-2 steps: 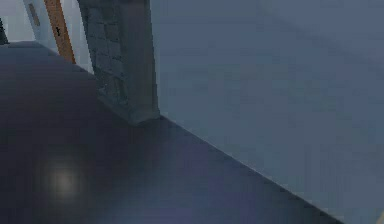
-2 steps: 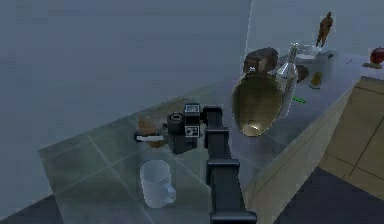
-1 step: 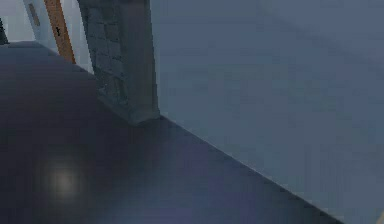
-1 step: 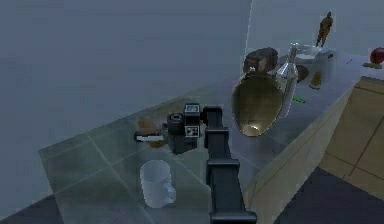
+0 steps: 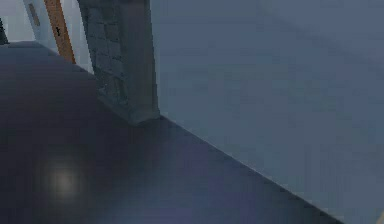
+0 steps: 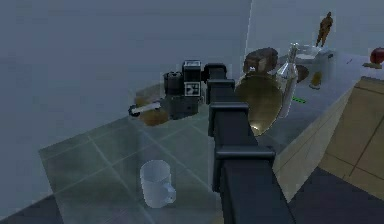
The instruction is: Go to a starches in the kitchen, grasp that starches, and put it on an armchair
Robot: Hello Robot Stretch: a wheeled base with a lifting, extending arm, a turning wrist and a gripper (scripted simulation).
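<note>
Arm side view: the dark square arm point(image 6: 238, 150) reaches out over a greenish tiled surface point(image 6: 85, 160). At its far end is the tool point(image 6: 138, 108), with a small brown lump point(image 6: 155, 117) right by its thin fingers (too small to name). I cannot tell if the tool has hold of it. A white mug point(image 6: 156, 184) stands nearby. A dark brown loaf point(image 6: 262, 60) lies on the pale bench point(image 6: 335, 110). Forward view: a grey stone pillar point(image 5: 120, 55) on dark floor point(image 5: 100, 170).
</note>
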